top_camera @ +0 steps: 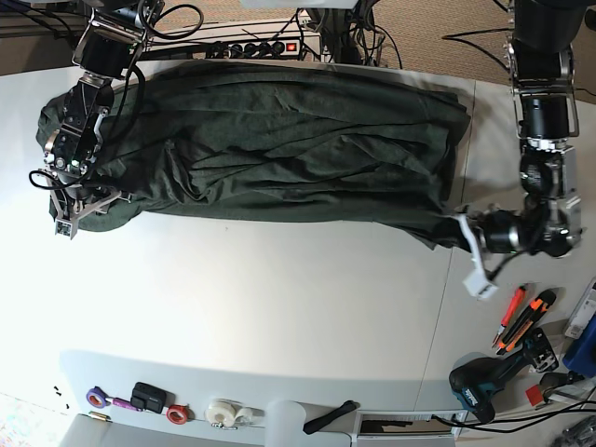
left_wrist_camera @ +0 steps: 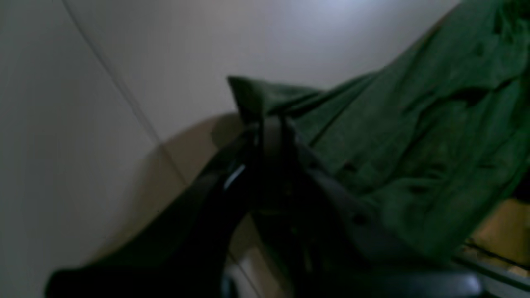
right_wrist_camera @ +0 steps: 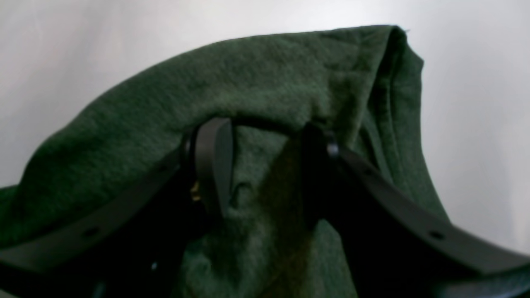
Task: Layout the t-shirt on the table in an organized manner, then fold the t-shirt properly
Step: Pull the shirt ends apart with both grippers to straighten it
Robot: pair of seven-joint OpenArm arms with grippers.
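The dark green t-shirt [top_camera: 279, 140] lies spread lengthwise and wrinkled across the far half of the white table [top_camera: 279, 298]. My left gripper [top_camera: 463, 233] is at the shirt's right end. In the left wrist view this gripper [left_wrist_camera: 271, 124] is shut on a corner of the t-shirt [left_wrist_camera: 434, 124], lifted slightly off the table [left_wrist_camera: 186, 49]. My right gripper [top_camera: 74, 200] is at the shirt's left end. In the right wrist view it [right_wrist_camera: 265, 128] stands open, its fingers [right_wrist_camera: 213, 161] apart, with the t-shirt [right_wrist_camera: 269, 74] bunched between and over them.
Orange cutters [top_camera: 517, 317] and a power drill [top_camera: 484, 382] lie at the right near the left arm. Tape rolls [top_camera: 223, 410] and small items line the near edge. A power strip [top_camera: 261, 47] and cables run behind the shirt.
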